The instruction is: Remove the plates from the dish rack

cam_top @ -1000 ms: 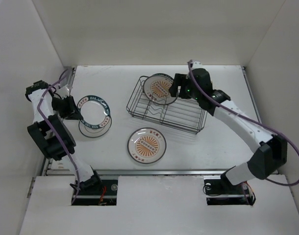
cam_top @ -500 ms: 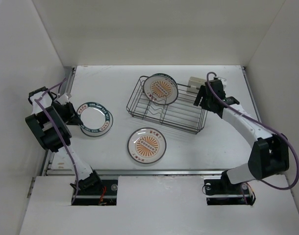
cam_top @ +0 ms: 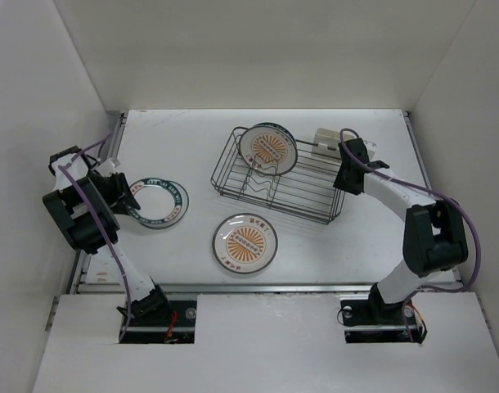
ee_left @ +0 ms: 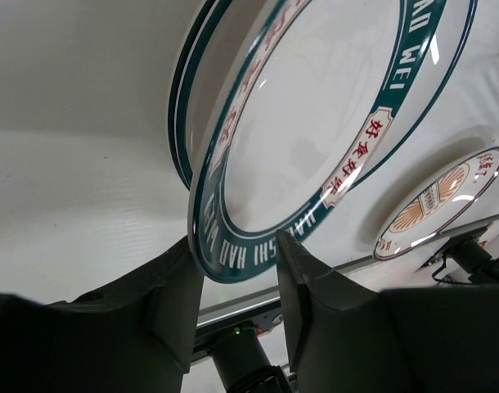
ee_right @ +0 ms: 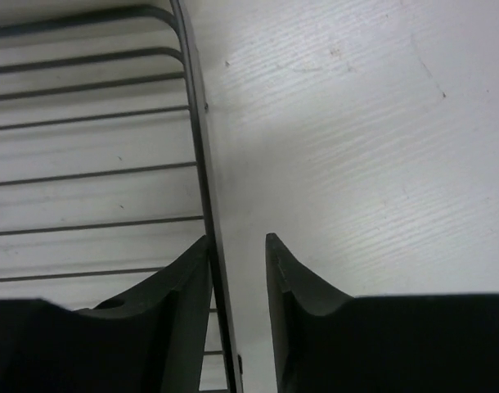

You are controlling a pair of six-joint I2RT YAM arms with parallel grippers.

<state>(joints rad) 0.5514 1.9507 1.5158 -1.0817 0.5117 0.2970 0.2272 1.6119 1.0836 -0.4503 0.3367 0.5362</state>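
Dish rack (cam_top: 303, 195) of dark wire sits right of centre on the white table (cam_top: 372, 246), toward the far side; there is one rack only. Two arms reach out from the near edge. The right arm (cam_top: 393, 195) is folded sharply at its elbow and stretches left and far to the rack's right end. The left arm (cam_top: 79, 214) is bunched up tight by the left wall (cam_top: 37, 98), its wrist turned right.

I count five plates. One orange-sunburst plate (cam_top: 267, 149) stands on edge in the rack's far left corner, a teal-rimmed one behind it. A second orange plate (cam_top: 245, 242) lies flat on the table just near of the rack. Two teal-rimmed plates (cam_top: 161, 202) lie stacked at the left. One white caddy (cam_top: 323, 141) sits at the rack's far right corner.

The right gripper (ee_right: 237, 239) straddles the rack's edge wire with its jaws parted, a gap showing on one side of the wire. The left gripper (ee_left: 235, 246) has its jaws loosened either side of the top teal plate's rim, not clenched.
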